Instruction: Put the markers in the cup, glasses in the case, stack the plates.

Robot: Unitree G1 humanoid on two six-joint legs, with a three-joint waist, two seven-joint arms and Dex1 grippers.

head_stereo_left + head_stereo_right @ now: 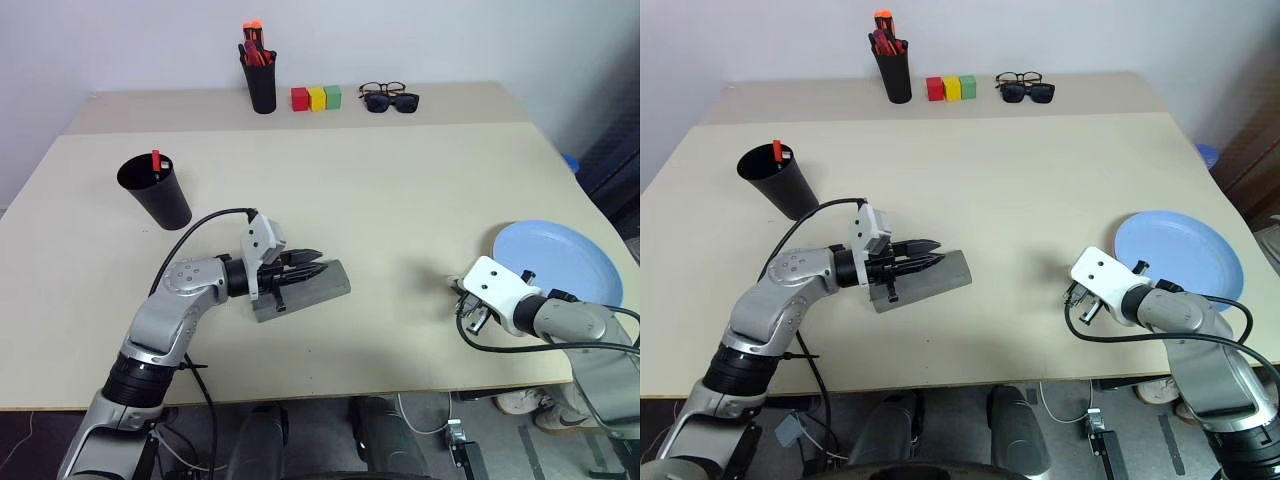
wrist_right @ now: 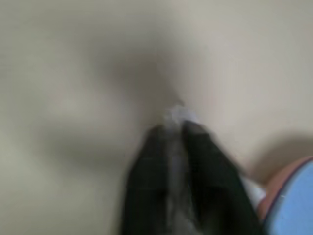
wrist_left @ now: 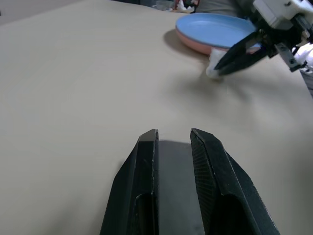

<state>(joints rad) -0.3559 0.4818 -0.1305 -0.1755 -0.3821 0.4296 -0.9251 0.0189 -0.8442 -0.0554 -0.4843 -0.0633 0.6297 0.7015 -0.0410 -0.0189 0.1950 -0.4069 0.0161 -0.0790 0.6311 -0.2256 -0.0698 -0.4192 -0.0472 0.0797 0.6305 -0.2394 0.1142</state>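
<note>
The left gripper (image 1: 925, 254) lay on the case (image 1: 940, 278), jaws slightly parted; the right gripper (image 3: 230, 58) pinched something white.

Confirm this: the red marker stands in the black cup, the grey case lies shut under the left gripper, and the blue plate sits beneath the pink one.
One point is wrong. The blue plate sits on top of the pink plate, not beneath it; the left wrist view shows the pink rim underneath. The red marker in the black cup and the shut grey case under the left gripper are right.
</note>
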